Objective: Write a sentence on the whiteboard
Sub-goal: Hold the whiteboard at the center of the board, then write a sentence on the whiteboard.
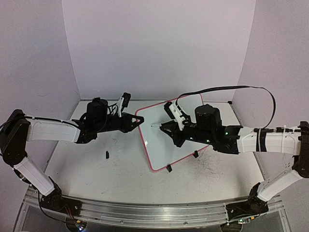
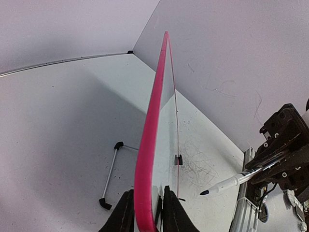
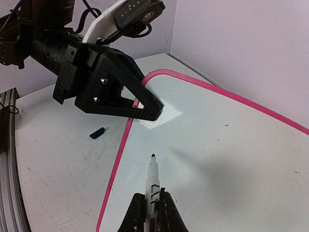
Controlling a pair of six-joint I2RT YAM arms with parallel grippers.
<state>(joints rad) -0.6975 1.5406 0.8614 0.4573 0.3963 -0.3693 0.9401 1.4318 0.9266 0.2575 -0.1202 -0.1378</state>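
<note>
I am setting up to write: the board is being gripped and steadied, and no stroke of the sentence is showing on the white face that I can see. The whiteboard [image 1: 164, 145] is sitting skewed in the middle of the desk [image 1: 96, 169], between the two arms. My left tool [image 2: 146, 203] is pinching its red-pink rim at the far left corner, a finger on either face and almost fully closed. My right tool [image 3: 151, 205] is clamped tight on a marker [image 3: 153, 179], whose tip is pointing at the board just inside that same corner. I judge the next move to be bringing the tip down onto the face near the left edge, with light pressure, while the left arm is keeping the board from sliding. I am not able to tell whether the tip is touching the surface or hovering over it, nor whether the gripped side is lifted off the desk. A small dark piece [image 1: 106, 155] is lying on the desk left of the board, too small to identify, and a thin rod with black ends [image 2: 110, 176] is lying beside the rim.
</note>
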